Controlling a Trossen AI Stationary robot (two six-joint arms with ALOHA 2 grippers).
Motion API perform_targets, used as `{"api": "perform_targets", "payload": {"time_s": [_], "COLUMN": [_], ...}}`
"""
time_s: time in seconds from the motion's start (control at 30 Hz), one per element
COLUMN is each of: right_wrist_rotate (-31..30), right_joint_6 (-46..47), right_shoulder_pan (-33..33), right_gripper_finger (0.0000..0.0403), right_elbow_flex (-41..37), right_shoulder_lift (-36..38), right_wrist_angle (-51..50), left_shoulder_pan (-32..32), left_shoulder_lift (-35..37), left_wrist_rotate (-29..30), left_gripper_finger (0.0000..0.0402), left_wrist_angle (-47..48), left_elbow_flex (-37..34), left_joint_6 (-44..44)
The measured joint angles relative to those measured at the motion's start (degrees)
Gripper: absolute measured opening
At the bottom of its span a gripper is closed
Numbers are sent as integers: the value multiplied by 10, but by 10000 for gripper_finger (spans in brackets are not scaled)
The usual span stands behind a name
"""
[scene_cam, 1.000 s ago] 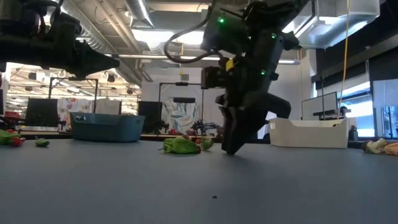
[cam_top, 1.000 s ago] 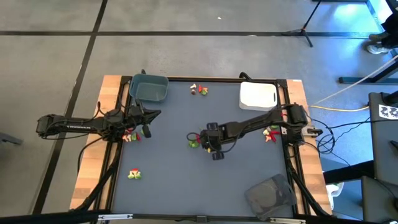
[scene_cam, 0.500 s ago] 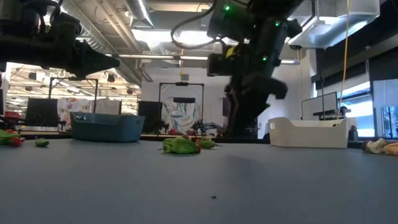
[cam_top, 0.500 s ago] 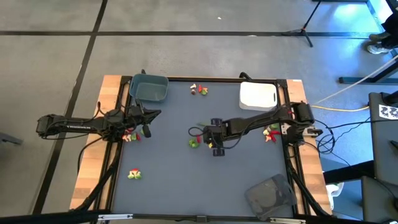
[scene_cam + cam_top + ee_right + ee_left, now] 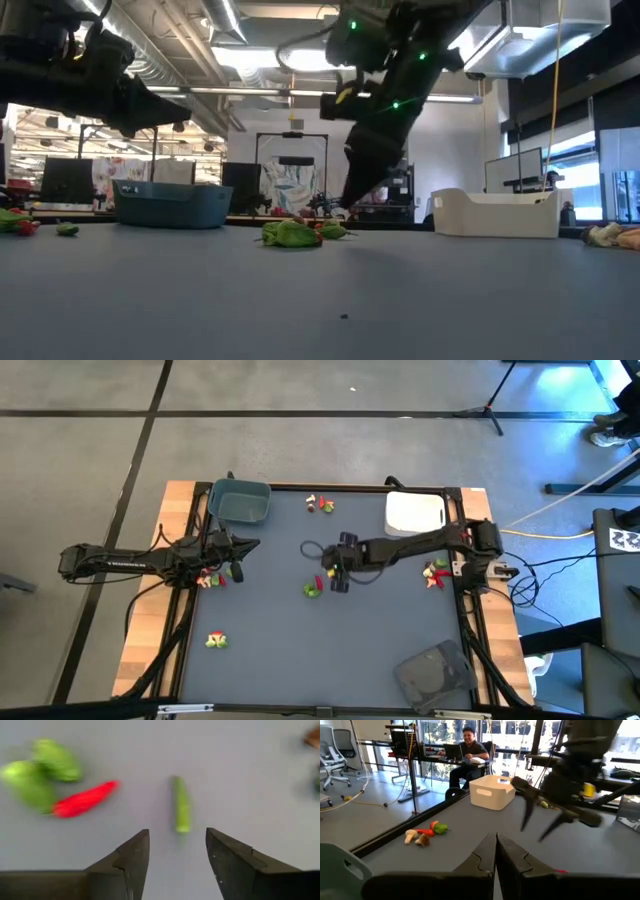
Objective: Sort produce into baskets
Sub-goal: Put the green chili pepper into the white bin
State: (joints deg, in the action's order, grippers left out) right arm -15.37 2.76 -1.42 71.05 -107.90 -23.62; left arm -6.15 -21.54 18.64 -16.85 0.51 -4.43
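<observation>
The thin green pod (image 5: pixel 181 805) lies alone on the grey worktop (image 5: pixel 330 650), near the middle, just beside a cluster of a red pepper (image 5: pixel 82 800) and two rounder green pieces (image 5: pixel 35 775). In the right wrist view the pod's long axis runs straight ahead of the right gripper (image 5: pixel 177 855), in line with the gap between its fingers (image 5: pixel 131 855), which stand apart with nothing held. The pod sits just beyond the fingertips, apart from them, so the coming move appears to be a short advance and descent, with the fingers closing across the pod's narrow width.

The right arm is clearly the nearer one. The left gripper (image 5: pixel 496 851) waits over the worktop's left edge, fingers pressed together, well apart from the pod.

The high view places the right gripper (image 5: pixel 337 570) just far of the cluster but cannot resolve the pod. The low view shows the gripper raised above the surface, a height no other view gives. The blue-grey tub (image 5: pixel 240 502) stands at the far left, the white tub (image 5: pixel 414 513) at the far right, and the dark grey tray (image 5: pixel 434 673) at the near right.
</observation>
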Motion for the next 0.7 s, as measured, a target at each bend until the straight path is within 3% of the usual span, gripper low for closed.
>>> {"api": "perform_targets", "payload": {"time_s": [0.23,0.4,0.53,0.7], "right_wrist_rotate": [97,125,120,111], "right_joint_6": [0,-10,-41,-56], "right_shoulder_pan": [-58,-70,-69,-68], "right_gripper_finger": [163,149,127,65], "right_elbow_flex": [0,0,1,2], "right_shoulder_lift": [-28,-54,-68,-73], "right_wrist_angle": [34,60,64,69], "left_shoulder_pan": [2,2,2,2], "left_shoulder_lift": [0,1,0,0], "left_wrist_rotate": [0,0,0,-1], "left_gripper_finger": [5,5,5,5], "left_wrist_angle": [4,6,9,14], "left_elbow_flex": [0,0,0,0], "left_joint_6": [-17,-36,-42,-29]}}
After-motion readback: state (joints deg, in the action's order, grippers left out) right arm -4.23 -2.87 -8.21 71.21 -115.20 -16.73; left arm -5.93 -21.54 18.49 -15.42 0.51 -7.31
